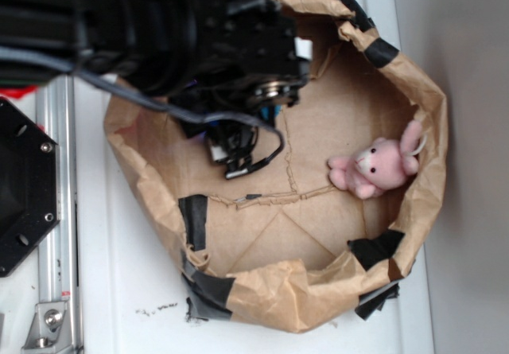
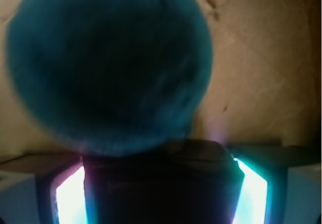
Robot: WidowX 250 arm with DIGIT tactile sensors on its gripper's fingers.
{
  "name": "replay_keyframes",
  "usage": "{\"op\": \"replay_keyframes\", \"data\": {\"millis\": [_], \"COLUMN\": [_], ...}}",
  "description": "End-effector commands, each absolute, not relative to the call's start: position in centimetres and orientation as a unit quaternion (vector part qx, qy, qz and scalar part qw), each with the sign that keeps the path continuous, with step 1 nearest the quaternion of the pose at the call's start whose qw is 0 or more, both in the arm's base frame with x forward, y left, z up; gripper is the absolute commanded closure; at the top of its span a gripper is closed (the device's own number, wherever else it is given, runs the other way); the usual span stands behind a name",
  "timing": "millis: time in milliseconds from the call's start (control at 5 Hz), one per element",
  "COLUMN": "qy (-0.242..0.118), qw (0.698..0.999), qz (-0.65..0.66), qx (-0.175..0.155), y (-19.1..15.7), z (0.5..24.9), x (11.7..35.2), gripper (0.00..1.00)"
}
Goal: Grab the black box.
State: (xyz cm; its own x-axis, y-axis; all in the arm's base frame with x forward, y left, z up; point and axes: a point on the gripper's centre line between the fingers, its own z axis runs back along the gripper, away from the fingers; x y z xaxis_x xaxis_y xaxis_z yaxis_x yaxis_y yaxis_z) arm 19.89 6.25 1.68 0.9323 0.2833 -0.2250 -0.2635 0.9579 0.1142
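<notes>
Black box (image 2: 161, 183) sits between the fingers (image 2: 70, 196) at frame bottom, apparently gripped, blue ball (image 2: 108, 65) just beyond.

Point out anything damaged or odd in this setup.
The brown paper enclosure is crumpled, torn along its rim and patched with black tape. Nothing looks spilled; the pink plush bunny lies against the wall.

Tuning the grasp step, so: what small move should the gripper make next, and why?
Probably close the gripper: in the wrist view the black box sits between its two sides, with the blue ball just beyond, so advancing would likely push the ball.
</notes>
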Motion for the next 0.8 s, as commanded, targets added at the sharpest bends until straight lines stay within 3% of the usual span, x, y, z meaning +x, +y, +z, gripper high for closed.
{"op": "replay_keyframes", "data": {"millis": [0,200,400,600], "qy": [0.086,0.059,0.016,-0.008], "qw": [0.986,0.989,0.992,0.996], "qz": [0.139,0.118,0.102,0.081], "qx": [0.019,0.073,0.072,0.037], "y": [4.5,2.0,1.1,2.0], "z": [11.7,16.0,18.4,19.3], "x": [22.1,24.5,24.7,22.9], "gripper": [1.0,1.0,1.0,1.0]}}
